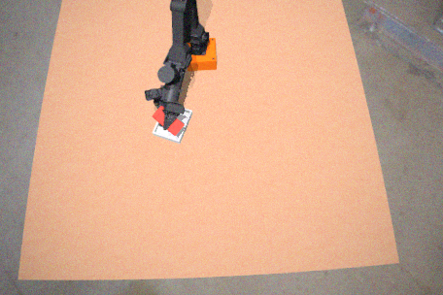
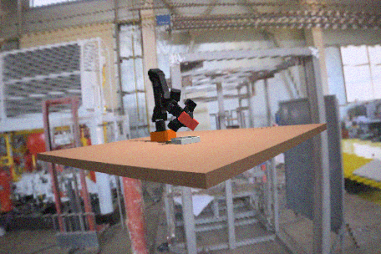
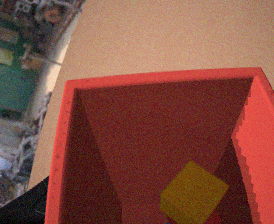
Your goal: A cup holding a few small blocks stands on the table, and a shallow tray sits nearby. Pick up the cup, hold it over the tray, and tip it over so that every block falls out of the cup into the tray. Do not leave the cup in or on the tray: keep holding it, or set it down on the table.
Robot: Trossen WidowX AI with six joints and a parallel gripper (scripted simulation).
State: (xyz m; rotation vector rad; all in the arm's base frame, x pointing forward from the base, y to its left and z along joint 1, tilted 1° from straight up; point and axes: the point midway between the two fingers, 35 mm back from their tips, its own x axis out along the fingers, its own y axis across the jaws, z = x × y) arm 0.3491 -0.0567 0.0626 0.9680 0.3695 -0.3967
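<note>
- Top view: my tool (image 1: 168, 122) is part-way open, clamped on the cup (image 1: 175, 126) (image 2: 188, 121) (image 3: 163, 76); red shows on both sides of the fingers.
- Same view: cup overlaps the tray (image 1: 180, 140) (image 2: 186, 140), whose white rim shows past it. Placed so, I judge, that whatever drops should land inside.
- Arm (image 1: 180, 26) (image 2: 159, 93) reaches out from its orange base (image 1: 208, 63) (image 2: 158, 137), forearm running down the frame, wrist above the tray.
- Exterior view: cup hangs clear of the tray, tilted, off the surface (image 2: 200, 160). The gap probably leaves room to turn it without striking the rim.
- Upper arm stands steep, near upright; the forward links fold down from it toward the tray. I read this as a pose for tipping close in, near the base.
- Wrist view: I look into the cup's mouth. A yellow block (image 3: 193, 192) is inside, low in frame; slivers of red and blue beside it may be other blocks, too little shown to count.
- So the pour is not done, by my judgement. Next: roll the cup further over, keep the mouth above the tray, hold the grip. Risk: a block skipping over the shallow rim.
</note>
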